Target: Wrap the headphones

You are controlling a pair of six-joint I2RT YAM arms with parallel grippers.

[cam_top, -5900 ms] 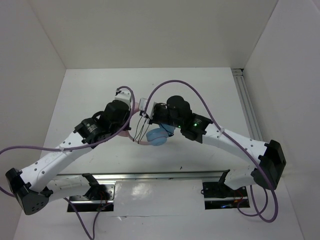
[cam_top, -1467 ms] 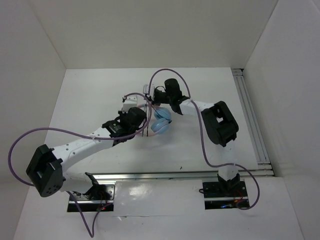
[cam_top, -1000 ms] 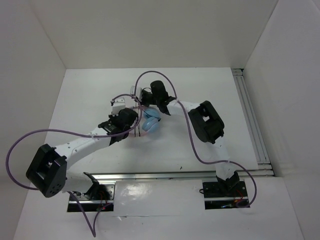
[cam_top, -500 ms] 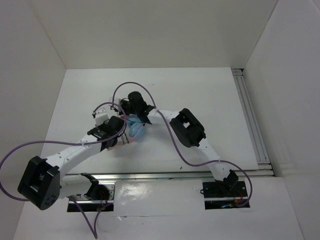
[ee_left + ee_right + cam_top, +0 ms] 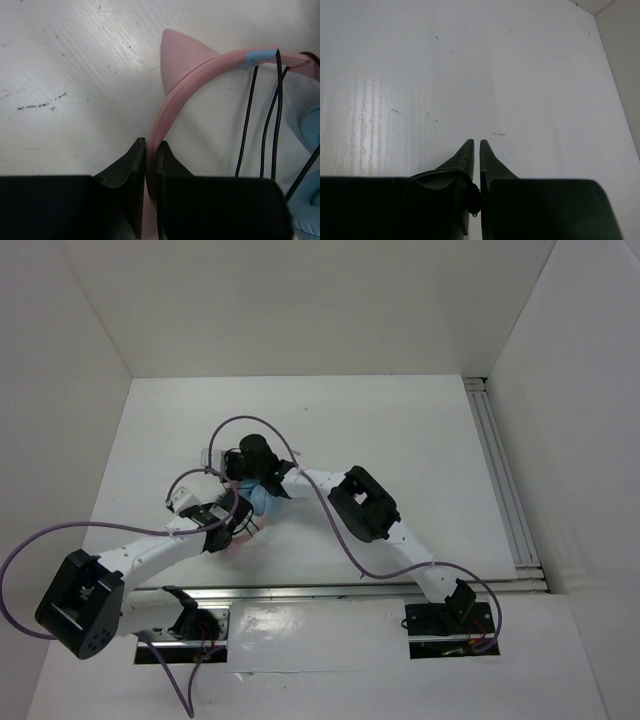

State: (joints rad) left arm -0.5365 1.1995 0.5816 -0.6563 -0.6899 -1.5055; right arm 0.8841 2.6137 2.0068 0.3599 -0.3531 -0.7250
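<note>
The headphones lie between the two grippers; a light blue ear cup (image 5: 262,502) shows in the top view. In the left wrist view the pink headband (image 5: 210,62) with a cat-ear point (image 5: 180,52) curves right to the light blue ear cups (image 5: 309,125). Several strands of thin black cord (image 5: 272,125) cross under the band. My left gripper (image 5: 151,150) (image 5: 232,528) is shut on the headband. My right gripper (image 5: 479,145) (image 5: 242,462) is shut on the black cord (image 5: 474,192), which loops over its left finger. The headphones are out of the right wrist view.
The white table (image 5: 400,430) is enclosed by white walls at the back and sides. A metal rail (image 5: 497,460) runs along the right side. The arms' purple cables (image 5: 100,530) loop over the left half. The right arm's elbow (image 5: 360,502) stretches across the middle.
Both grippers have moved left across the table, the left one also a little nearer, carrying the headphones with them. The right arm has stretched further left.
</note>
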